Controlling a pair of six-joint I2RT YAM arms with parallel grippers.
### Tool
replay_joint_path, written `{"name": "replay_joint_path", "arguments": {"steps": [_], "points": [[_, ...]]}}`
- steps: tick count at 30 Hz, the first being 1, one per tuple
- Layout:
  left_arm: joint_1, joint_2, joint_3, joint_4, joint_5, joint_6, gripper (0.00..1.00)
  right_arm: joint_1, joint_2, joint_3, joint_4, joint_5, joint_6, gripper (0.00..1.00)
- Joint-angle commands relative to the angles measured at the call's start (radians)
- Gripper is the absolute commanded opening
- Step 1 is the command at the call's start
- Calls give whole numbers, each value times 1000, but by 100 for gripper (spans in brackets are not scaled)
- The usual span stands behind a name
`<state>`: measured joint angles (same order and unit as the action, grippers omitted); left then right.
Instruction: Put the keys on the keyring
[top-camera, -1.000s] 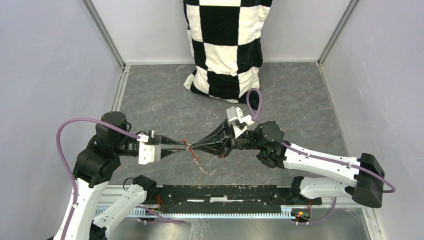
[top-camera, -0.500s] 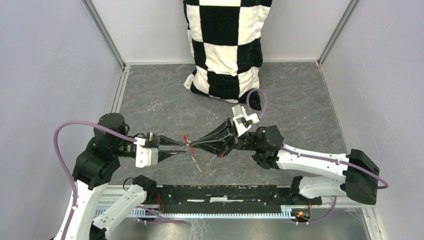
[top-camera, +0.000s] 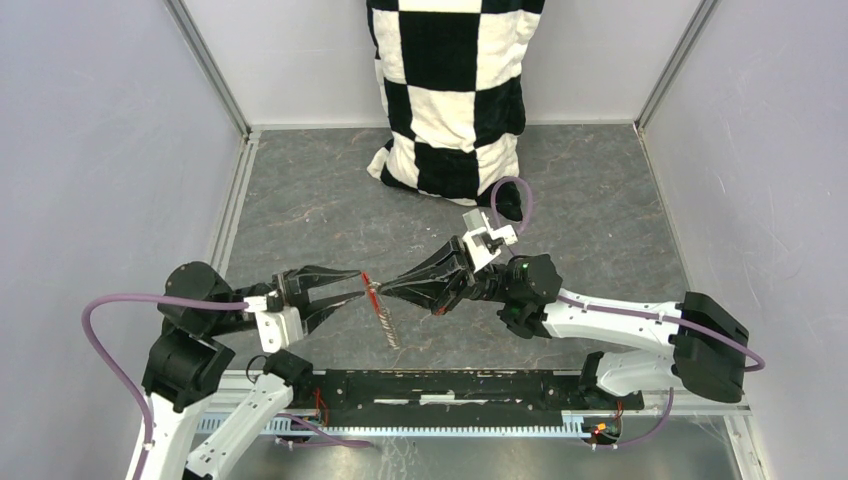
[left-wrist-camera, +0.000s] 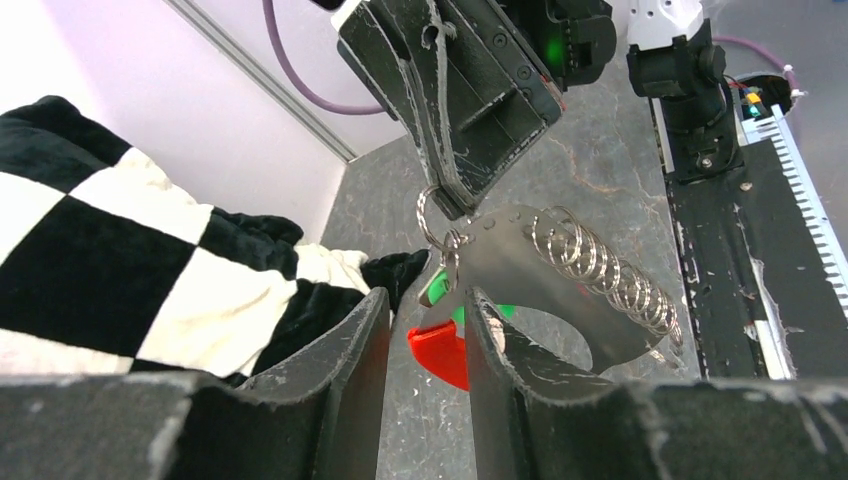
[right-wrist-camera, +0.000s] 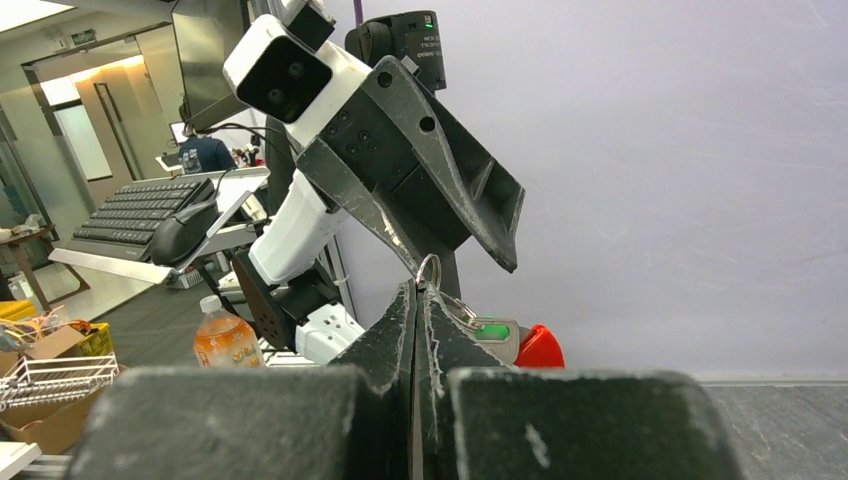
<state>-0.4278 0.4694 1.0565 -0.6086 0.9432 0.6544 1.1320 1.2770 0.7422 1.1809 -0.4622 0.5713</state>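
Threading step, I reckon: I've got R fingers (right-wrist-camera: 396, 330) pressed together on the thin silver keyring (right-wrist-camera: 428, 268) above the grey counter (top-camera: 300, 200), red plastic tag (left-wrist-camera: 440, 352) & green-headed key (left-wrist-camera: 436, 290) dangling below, L fingers (left-wrist-camera: 350, 350) spread at its 9 o'clock; next needs a precise pinch.

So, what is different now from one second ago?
The left arm swung its elbow outward and nearer its base. The left gripper drew back a little and opened wider beside the keyring. The right gripper shifted slightly and stayed shut on the keyring. The checkered cushion did not move.
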Motion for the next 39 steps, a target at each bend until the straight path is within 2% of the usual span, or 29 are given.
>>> {"name": "replay_joint_path", "arguments": {"steps": [1, 4, 16, 24, 27, 31, 32, 34, 39], "points": [[-1, 22, -8, 95, 17, -90, 40, 6, 19, 18, 122, 9, 34, 0], [0, 32, -13, 113, 45, -101, 38, 8, 31, 20, 140, 11, 45, 0], [0, 60, -1, 0, 123, -64, 8, 13, 63, 32, 206, 43, 47, 0], [0, 29, -39, -1, 144, 0, 3, 34, 74, 11, 260, 146, 21, 0], [0, 21, -55, -2, 191, 19, 5, 51, 92, 10, 278, 182, 8, 0], [0, 11, -59, -2, 225, 55, 20, 74, 107, 2, 308, 213, -20, 1], [0, 11, -54, -2, 223, 53, 27, 78, 110, 0, 313, 215, -27, 0], [-2, 13, -34, -2, 190, 30, 33, 79, 106, -10, 317, 217, -39, 0], [0, 25, 45, 0, 77, -91, 38, 80, 72, -66, 345, 221, -90, 0]]}}
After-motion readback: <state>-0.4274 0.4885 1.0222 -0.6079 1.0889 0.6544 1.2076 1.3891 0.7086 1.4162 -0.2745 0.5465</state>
